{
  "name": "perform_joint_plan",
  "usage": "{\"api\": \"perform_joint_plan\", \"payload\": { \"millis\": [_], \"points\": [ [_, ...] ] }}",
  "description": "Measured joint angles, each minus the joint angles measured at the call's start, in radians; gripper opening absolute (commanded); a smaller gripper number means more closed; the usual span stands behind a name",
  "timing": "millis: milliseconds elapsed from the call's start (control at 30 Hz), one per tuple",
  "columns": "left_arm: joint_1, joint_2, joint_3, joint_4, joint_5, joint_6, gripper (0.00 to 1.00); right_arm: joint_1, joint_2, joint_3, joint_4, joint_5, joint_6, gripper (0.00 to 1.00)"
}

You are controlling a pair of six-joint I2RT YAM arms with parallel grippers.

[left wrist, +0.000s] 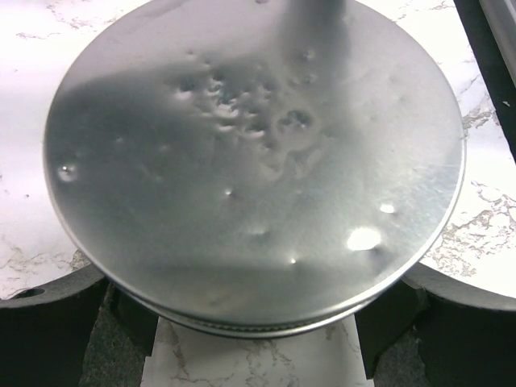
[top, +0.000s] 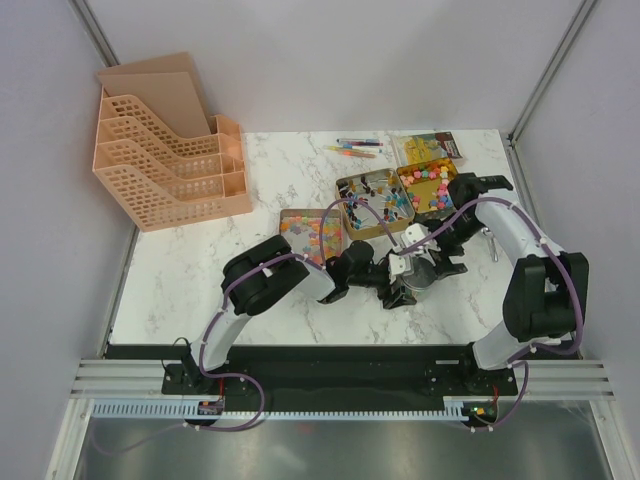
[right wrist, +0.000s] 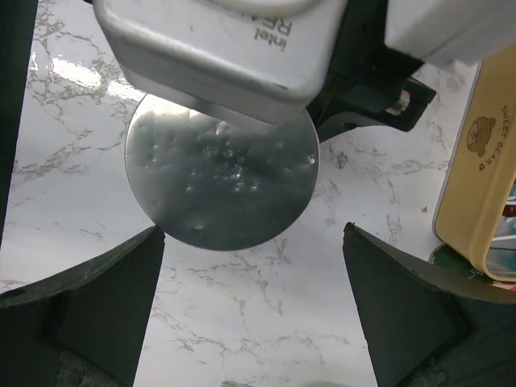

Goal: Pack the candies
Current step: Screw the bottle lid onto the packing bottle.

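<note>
Candies fill three open rectangular tins: bead-like ones in the left tin (top: 311,235) and the right tin (top: 431,184), darker wrapped ones in the middle tin (top: 374,202). A round jar with a dented silver lid stands in front of them. My left gripper (top: 399,287) has its jaws round this jar's sides (left wrist: 256,326), and its fingers (left wrist: 56,322) touch the rim. The jar also shows in the right wrist view (right wrist: 222,181). My right gripper (right wrist: 254,270) is open and empty just above it.
A peach slotted desk organiser (top: 170,150) stands at the back left. Thin coloured pens (top: 355,148) and a printed tin lid (top: 432,146) lie at the back. A yellow tin wall (right wrist: 476,161) is right of my right gripper.
</note>
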Motion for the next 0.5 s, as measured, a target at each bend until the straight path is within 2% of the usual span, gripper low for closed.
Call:
{"api": "perform_joint_plan", "payload": {
  "millis": [500],
  "points": [
    [0.007,0.0,0.007,-0.012,0.003,0.0,0.02,0.099,0.006,-0.011,-0.018,0.031,-0.051,0.98]
  ]
}}
